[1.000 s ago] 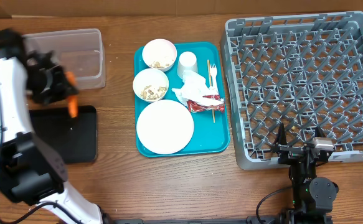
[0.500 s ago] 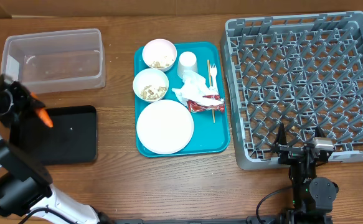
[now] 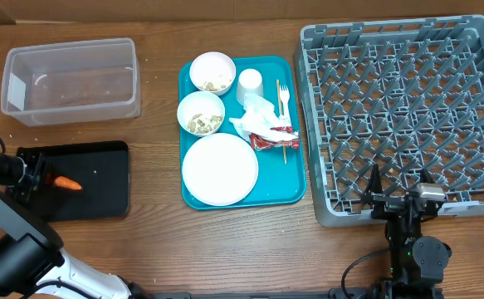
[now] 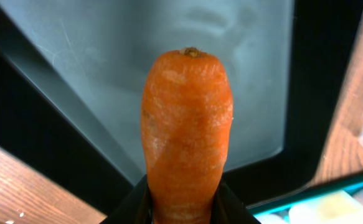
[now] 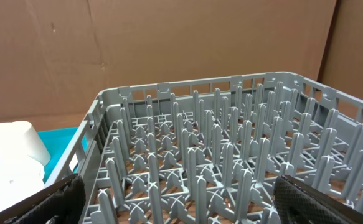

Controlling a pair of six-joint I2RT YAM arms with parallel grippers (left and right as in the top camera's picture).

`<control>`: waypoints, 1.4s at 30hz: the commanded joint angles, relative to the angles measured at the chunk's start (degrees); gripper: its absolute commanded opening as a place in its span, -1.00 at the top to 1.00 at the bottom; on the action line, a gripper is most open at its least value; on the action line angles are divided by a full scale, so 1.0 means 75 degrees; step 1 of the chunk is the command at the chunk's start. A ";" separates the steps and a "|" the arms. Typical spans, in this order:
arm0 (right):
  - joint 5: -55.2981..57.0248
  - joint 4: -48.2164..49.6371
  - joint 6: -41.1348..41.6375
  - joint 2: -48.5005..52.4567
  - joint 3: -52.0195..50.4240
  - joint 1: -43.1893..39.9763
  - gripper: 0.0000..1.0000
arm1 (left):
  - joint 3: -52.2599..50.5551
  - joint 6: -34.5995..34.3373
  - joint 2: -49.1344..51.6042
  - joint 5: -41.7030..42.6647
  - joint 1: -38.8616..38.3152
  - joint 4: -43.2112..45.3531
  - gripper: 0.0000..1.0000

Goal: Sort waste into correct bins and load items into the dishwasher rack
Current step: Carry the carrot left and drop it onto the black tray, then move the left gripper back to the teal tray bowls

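Note:
My left gripper (image 3: 44,179) is shut on the orange carrot (image 3: 64,183) and holds it over the left part of the shallow black tray (image 3: 100,178). In the left wrist view the carrot (image 4: 186,137) fills the middle, clamped between the jaws (image 4: 182,208), with the black tray (image 4: 38,134) behind it. The clear tub (image 3: 70,79) stands behind the black tray. The teal tray (image 3: 298,178) holds the white plate (image 3: 220,169), two bowls with scraps (image 3: 201,113) (image 3: 212,73), a cup (image 3: 250,85), a fork (image 3: 283,98), a napkin (image 3: 254,120), a red wrapper (image 3: 272,139). My right gripper (image 3: 398,183) is open at the grey rack's (image 3: 403,116) near edge.
The rack (image 5: 218,168) fills the right wrist view, its pegs upright and bare. A cardboard wall (image 5: 169,43) stands behind the table. Bare wood lies between the black tray and the teal tray.
My left arm has swung from beside the clear tub down and left. It has brought the carrot low over the left part of the black tray. The right arm has not moved.

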 commanded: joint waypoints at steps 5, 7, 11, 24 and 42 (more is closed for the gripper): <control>0.0067 0.0058 -0.0029 -0.0076 -0.0079 -0.0017 -1.00 | -0.0254 -0.0405 -0.0204 -0.0087 -0.0006 0.0326 -0.63; 0.0070 0.0058 -0.0029 -0.0076 -0.0079 -0.0017 -1.00 | -0.0254 -0.0405 -0.0204 -0.0087 -0.0006 0.0332 -0.72; 0.0067 0.0058 -0.0029 -0.0076 -0.0079 -0.0017 -1.00 | -0.0242 -0.0399 -0.0204 -0.0087 -0.0006 0.0437 -0.93; 0.0067 0.0058 -0.0029 -0.0076 -0.0079 -0.0017 -1.00 | 0.1833 0.0924 -0.0350 0.0953 -0.0635 -0.1585 -0.86; 0.0070 0.0058 -0.0029 -0.0076 -0.0079 -0.0017 -1.00 | 0.2696 0.2597 -0.0854 0.0586 -0.5520 -0.0323 -1.00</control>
